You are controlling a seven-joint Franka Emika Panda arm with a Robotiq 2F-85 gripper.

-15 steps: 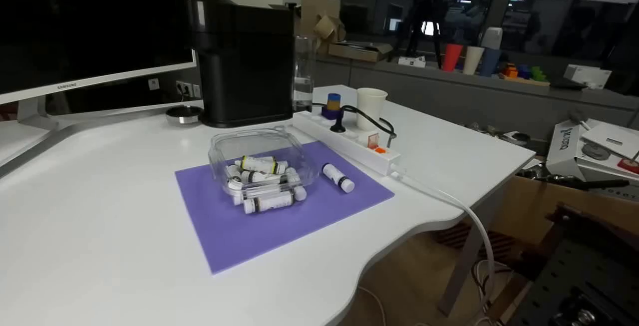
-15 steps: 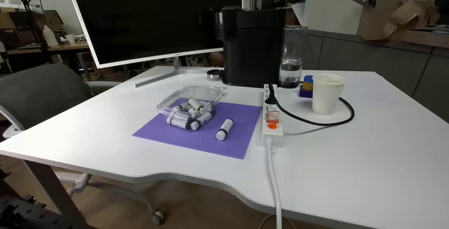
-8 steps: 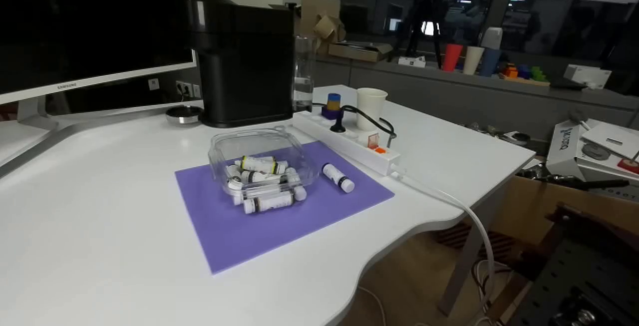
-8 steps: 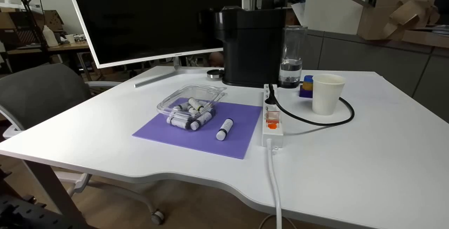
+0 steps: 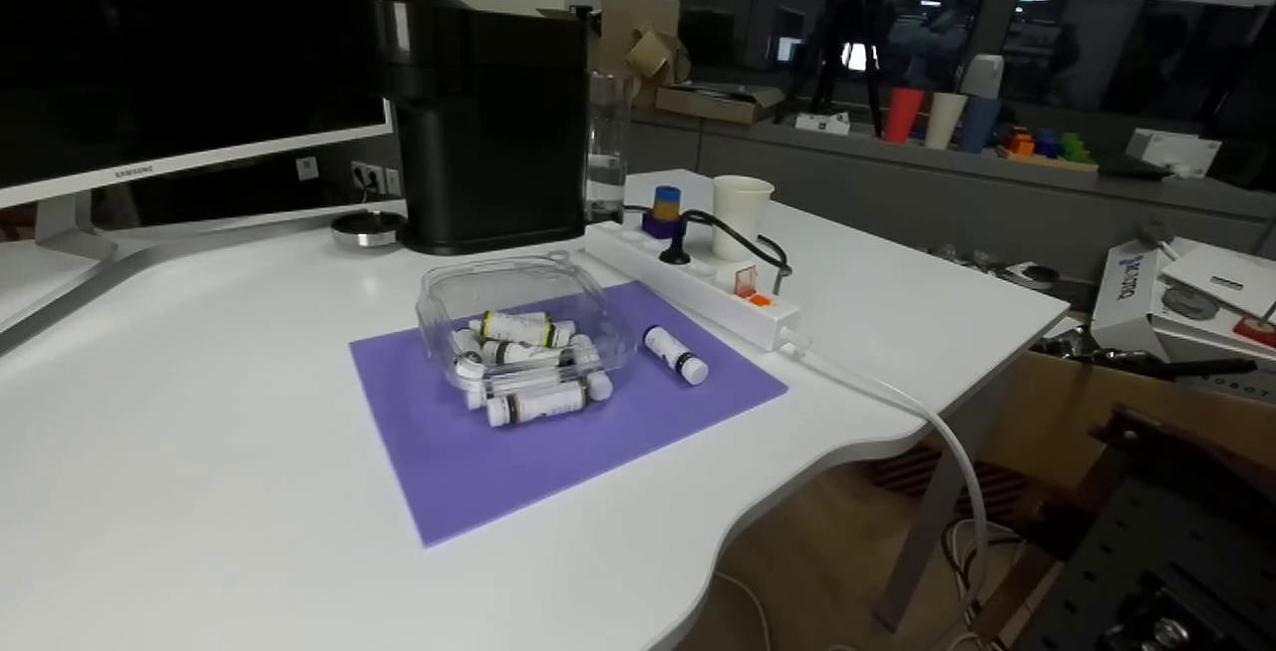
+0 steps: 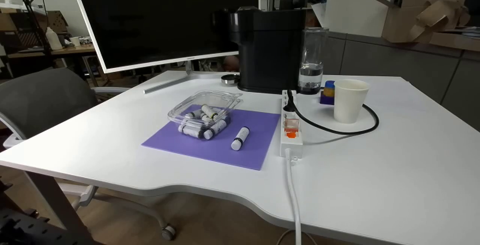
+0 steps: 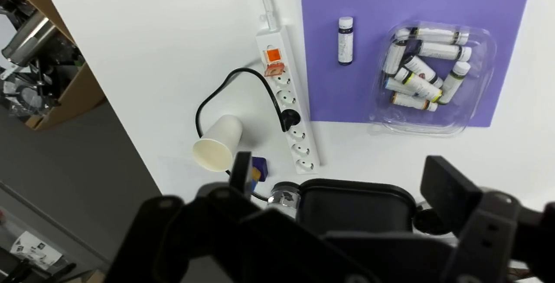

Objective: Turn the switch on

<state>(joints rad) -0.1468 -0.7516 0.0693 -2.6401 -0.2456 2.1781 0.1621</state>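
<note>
The switch (image 7: 273, 54) is a small orange rocker near the cable end of a low white power strip (image 7: 299, 101). It also shows in both exterior views (image 5: 760, 300) (image 6: 291, 135). A clear orange flap (image 7: 274, 69) stands raised beside it, on the socket side. A white cable (image 7: 265, 1) leaves the strip's end by the switch. My gripper (image 7: 340, 170) is open and empty in the wrist view, with its fingers wide apart. It is high above the table, over the black machine's side, away from the switch. It is out of sight in both exterior views.
A black plug (image 7: 290, 117) with a black cord sits in the strip. A white cup (image 7: 227, 133) and small coloured blocks (image 7: 260, 168) stand beside it. A purple mat (image 7: 334, 96) holds a clear tub (image 7: 488, 70) of vials. The tall black machine (image 6: 270, 53) stands behind.
</note>
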